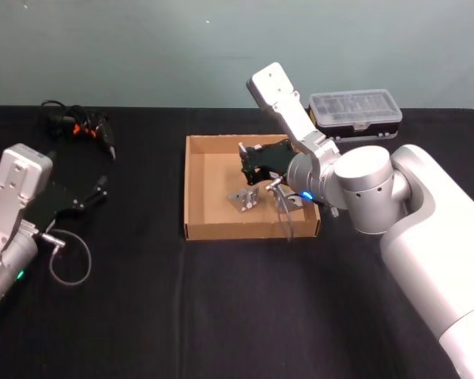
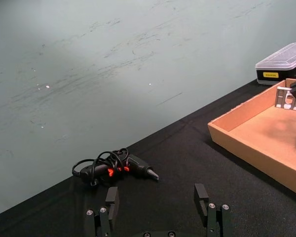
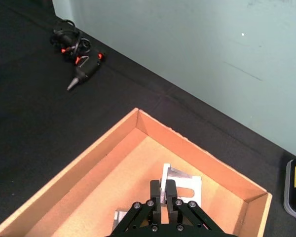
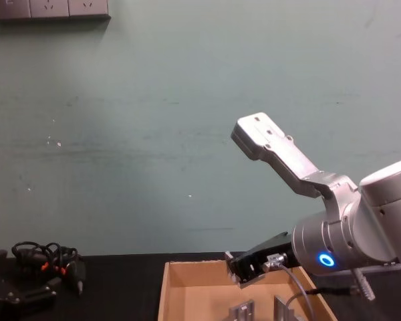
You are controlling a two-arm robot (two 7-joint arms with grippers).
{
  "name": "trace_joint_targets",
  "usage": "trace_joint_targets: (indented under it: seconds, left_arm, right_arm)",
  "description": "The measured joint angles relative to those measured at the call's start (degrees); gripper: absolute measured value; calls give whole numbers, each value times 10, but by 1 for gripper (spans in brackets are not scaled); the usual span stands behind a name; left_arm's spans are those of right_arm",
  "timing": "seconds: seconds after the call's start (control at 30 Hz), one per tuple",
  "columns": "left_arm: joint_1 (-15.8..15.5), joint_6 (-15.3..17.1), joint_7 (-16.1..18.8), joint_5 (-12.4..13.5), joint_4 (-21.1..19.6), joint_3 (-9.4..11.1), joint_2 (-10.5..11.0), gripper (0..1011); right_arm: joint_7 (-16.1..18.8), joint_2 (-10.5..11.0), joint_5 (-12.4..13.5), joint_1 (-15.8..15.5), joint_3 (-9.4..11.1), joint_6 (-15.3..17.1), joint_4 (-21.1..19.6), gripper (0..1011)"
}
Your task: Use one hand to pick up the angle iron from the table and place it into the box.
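Observation:
My right gripper (image 3: 163, 190) hangs over the tan cardboard box (image 1: 191, 189), shut on the upright flange of a silver angle iron (image 3: 183, 186). From the left wrist view that angle iron (image 2: 285, 97) is held clear above the box floor, near the far wall. Two more silver brackets stand on the box floor just below the gripper (image 1: 250, 180). The left gripper (image 2: 157, 202) rests open over the black table (image 1: 221, 316) at the far left, with nothing between its fingers.
A clear-lidded black-and-yellow organiser case (image 1: 355, 113) stands behind the box to the right. A black tool with orange marks and a coiled cable (image 1: 83, 126) lies at the back left. A loose cable (image 1: 67, 260) loops by the left arm.

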Motion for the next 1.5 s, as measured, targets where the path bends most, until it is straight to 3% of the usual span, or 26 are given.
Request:
trace_joint_targets:
  seconds: [0.6,1.03,1.5]
  left_arm:
    - [0,0,0,0,0,0,0,1000]
    - [0,0,0,0,0,0,0,1000]
    - [0,0,0,0,0,0,0,1000]
  right_arm:
    - [0,-6,-14,-5,16,10,18,92]
    - [-9,-3,-21,-23,33,-5,-9,488]
    - [-37,38,-59,-106,30,-126,-124,901]
